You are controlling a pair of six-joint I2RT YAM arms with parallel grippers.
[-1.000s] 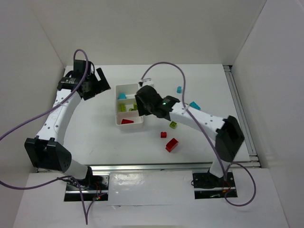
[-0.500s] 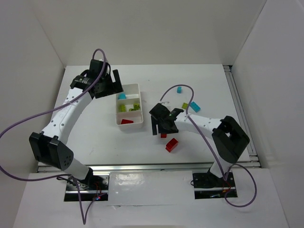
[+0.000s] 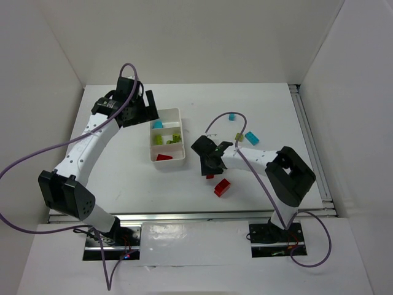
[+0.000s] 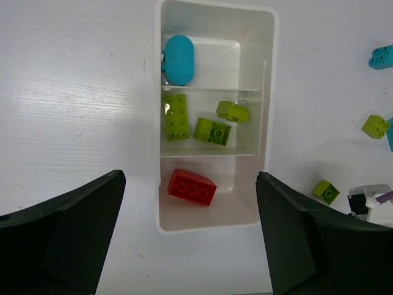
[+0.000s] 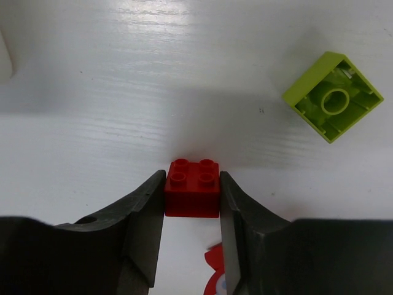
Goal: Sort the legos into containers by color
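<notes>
My right gripper is shut on a small red lego that rests on the table, one finger on each side of it. In the top view this gripper is low, to the right of the white tray. My left gripper hangs open above the tray's far end. The tray holds a cyan piece in the far compartment, three green legos in the middle one and a red lego in the near one.
Loose on the table lie an upside-down green lego, a larger red lego, another green one and two cyan ones. The right arm's purple cable loops over them.
My right gripper left the tray, came down to the table and shut on the small red lego. My left arm swung right until its gripper stood over the tray.
</notes>
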